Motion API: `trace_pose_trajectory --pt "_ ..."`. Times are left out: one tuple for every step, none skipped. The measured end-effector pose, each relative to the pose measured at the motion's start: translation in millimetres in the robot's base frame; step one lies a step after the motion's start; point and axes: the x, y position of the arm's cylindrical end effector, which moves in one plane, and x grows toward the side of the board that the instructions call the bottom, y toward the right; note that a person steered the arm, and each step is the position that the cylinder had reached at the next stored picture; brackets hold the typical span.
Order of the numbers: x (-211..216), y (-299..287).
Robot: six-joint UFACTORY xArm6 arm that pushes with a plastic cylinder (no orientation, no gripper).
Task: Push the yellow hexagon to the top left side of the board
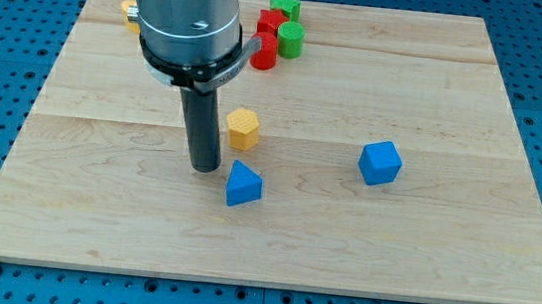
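In the camera view, the arm's dark rod comes down near the middle of the desk [474,112], left of centre. The tip [205,169] rests on the wood just beside the yellow hexagon [242,127], slightly to its left and nearer the bottom edge; whether the rod touches the block cannot be told. The blue triangular block [243,185] sits just right of the tip and a little lower. The blue cube [381,163] lies well apart, toward the right edge.

Near the top edge, a cluster of red blocks [267,42] and green blocks [288,36] stands close together; the shapes are hard to make out in full. Another yellow block [129,12] peeks out behind the arm's grey housing, close to the top left corner, mostly hidden.

There is no claw on this arm, only the rod, so no open or closed state applies.

As for progress, the hexagon sits near the centre of the desk, well away from the top left corner, so the task looks barely begun. The tip appears to be on the left of the block, which seems the wrong side for a push up and leftward; it would likely need to come round to the lower right.

No containers are visible.
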Motion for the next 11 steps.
trace_pose_trajectory --pt "-1 40" --pt "-4 90" --pt "-10 97" --pt "-35 68" --pt "-86 15" --pt "-75 -32" --pt "-51 -23" --pt "-120 -68" --pt "-115 -60" --pt "-88 -50" --pt "-102 -125"
